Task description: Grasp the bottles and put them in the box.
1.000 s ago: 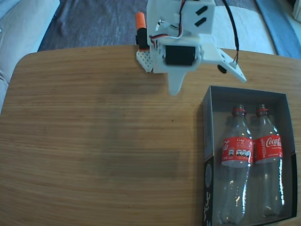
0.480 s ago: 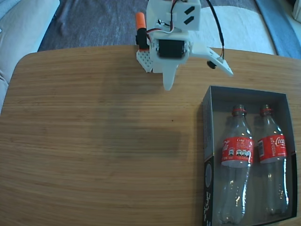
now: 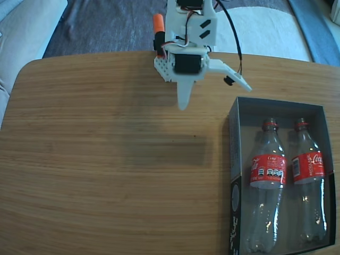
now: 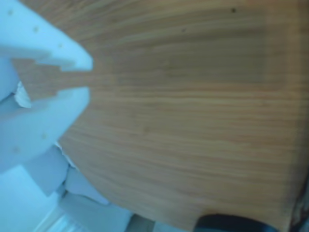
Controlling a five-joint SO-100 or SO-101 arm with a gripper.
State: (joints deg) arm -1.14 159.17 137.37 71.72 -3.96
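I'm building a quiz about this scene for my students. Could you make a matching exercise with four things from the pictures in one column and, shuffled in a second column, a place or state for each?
Things:
1. left bottle
2. right bottle
3. gripper
4. box

Places or states, as the fixed view shows them:
A. open and empty, above the table near its far edge
B. lying in the box beside its right wall
C. on the table's right side, with both bottles in it
D. lying in the box, nearer its left wall

Pairs: 1-D, 2-B, 3-A, 4-C
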